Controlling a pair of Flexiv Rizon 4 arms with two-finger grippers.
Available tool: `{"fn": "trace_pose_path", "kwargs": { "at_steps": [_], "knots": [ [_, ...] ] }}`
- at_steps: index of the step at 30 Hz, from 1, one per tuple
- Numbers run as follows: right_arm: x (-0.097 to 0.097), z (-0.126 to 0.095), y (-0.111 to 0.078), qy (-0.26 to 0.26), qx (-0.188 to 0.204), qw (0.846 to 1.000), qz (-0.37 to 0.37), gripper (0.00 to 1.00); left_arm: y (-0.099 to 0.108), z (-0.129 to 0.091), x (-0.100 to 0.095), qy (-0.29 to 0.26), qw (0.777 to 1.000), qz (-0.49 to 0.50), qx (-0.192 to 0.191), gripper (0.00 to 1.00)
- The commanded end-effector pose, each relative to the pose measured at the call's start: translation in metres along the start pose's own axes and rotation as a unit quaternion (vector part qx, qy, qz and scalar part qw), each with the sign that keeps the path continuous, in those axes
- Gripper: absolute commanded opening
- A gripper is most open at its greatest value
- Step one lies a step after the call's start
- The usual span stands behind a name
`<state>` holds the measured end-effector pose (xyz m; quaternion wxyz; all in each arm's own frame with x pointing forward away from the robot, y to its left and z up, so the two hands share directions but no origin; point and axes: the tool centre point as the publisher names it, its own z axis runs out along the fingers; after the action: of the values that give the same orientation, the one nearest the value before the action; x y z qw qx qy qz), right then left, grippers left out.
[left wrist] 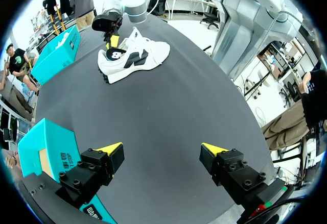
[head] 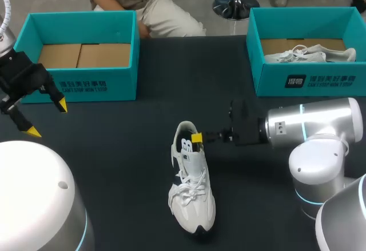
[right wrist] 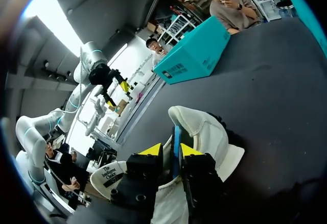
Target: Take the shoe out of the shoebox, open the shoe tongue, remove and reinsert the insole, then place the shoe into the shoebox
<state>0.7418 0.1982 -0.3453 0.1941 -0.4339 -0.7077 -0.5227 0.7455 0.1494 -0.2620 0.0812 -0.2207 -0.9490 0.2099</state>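
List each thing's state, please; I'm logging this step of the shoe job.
Shoe: upright on the table, laced.
Right pincer: closing on a thin edge at the shoe's opening.
Left pincer: open, empty.
Left box: open, no shoe inside.
Right box: open, second shoe inside.

Two teal shoeboxes are counted on the bench (head: pixel 114 148): a left shoebox (head: pixel 80 85) and a right shoebox (head: pixel 309 82), both at the far side. Two brown cardboard flaps (head: pixel 60 55) are seen on the floor of the left one. One white shoe (head: pixel 191 188) is found near the middle of the bench. More white footwear (head: pixel 309 54) is seen in the right shoebox, though whether it is one shoe or two cannot be told. Two arms are counted, a left arm (head: pixel 34 199) and a right arm (head: pixel 314 126), each with one hand: the left hand (head: pixel 47 119) and the right hand (right wrist: pixel 172 150). Two yellow tips are borne by each hand, four in all.
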Motion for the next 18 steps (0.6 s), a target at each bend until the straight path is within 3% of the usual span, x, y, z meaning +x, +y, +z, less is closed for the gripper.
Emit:
{"fn": "trace_pose_path", "kwargs": {
  "at_steps": [1,18],
  "knots": [
    [0.001,0.001,-0.002,-0.004,0.0,1.0,0.003,0.0,0.0,0.0,0.001,0.0,1.0,0.0,-0.001,1.0],
    [0.0,0.007,-0.023,-0.003,0.005,0.999,0.034,0.0,0.0,0.0,0.001,0.0,1.0,0.0,-0.001,1.0]
  ]
}}
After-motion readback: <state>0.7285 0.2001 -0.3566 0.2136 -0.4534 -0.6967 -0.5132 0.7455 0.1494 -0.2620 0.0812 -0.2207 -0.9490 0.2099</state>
